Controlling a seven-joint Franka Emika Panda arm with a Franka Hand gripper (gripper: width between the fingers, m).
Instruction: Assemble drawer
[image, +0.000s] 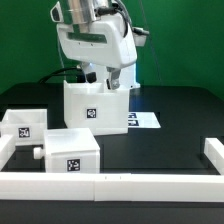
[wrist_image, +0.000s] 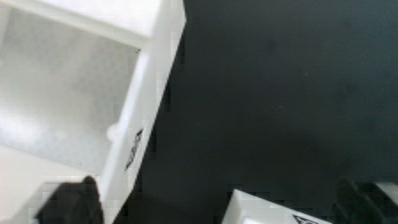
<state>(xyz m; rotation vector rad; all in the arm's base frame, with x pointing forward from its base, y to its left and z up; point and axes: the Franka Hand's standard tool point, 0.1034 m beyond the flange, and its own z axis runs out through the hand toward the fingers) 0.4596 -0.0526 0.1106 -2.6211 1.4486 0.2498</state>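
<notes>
The tall white casing (image: 96, 108) stands in the middle of the black table, its tag facing the front. My gripper (image: 105, 79) hangs open just above its top front edge, holding nothing. In the wrist view the casing's wall (wrist_image: 157, 90) and hollow inside (wrist_image: 63, 90) run under the open gripper (wrist_image: 224, 203). One dark finger (wrist_image: 71, 205) is over the casing and the other finger (wrist_image: 379, 200) is over the table. Two shallower trays lie at the exterior view's left: one (image: 22, 124) further back, one (image: 73, 150) in front with a small knob (image: 36, 154).
The marker board (image: 146, 119) lies flat behind the casing at the exterior view's right. Low white rails edge the table at the front (image: 110, 184), the right (image: 214, 152) and the left (image: 4, 152). A white tagged corner (wrist_image: 294, 205) shows between my fingers; I cannot tell which piece it is.
</notes>
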